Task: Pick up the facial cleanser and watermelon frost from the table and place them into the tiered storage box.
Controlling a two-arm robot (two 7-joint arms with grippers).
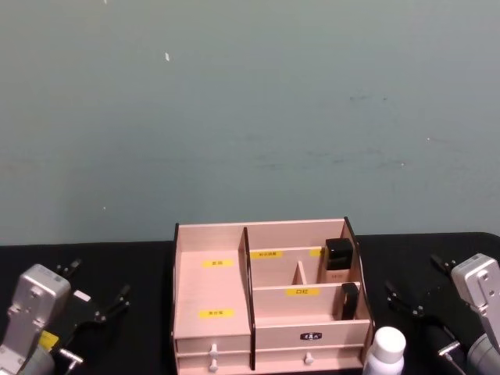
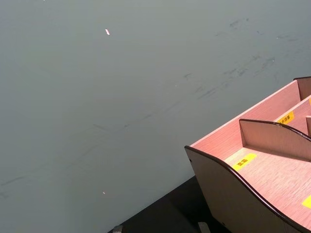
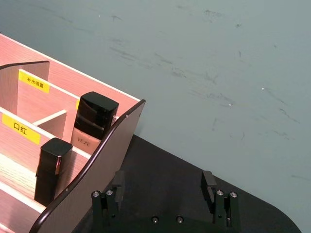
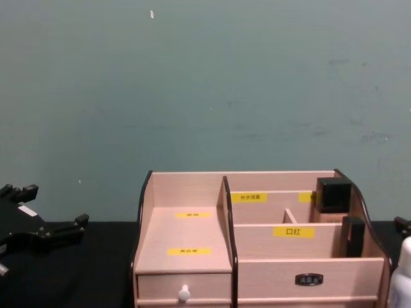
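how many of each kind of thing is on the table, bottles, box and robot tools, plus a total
tall white cylindrical bottle with rounded white cap: 1
black-capped square bottles, standing in the box's right compartments: 2
light wooden tiered storage box: 1
robot tools, left tool and right tool, both open: 2
total: 6

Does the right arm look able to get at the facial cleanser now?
Probably yes: the facial cleanser stands close beside the open right claw, right of the tiered storage box, with nothing between them.
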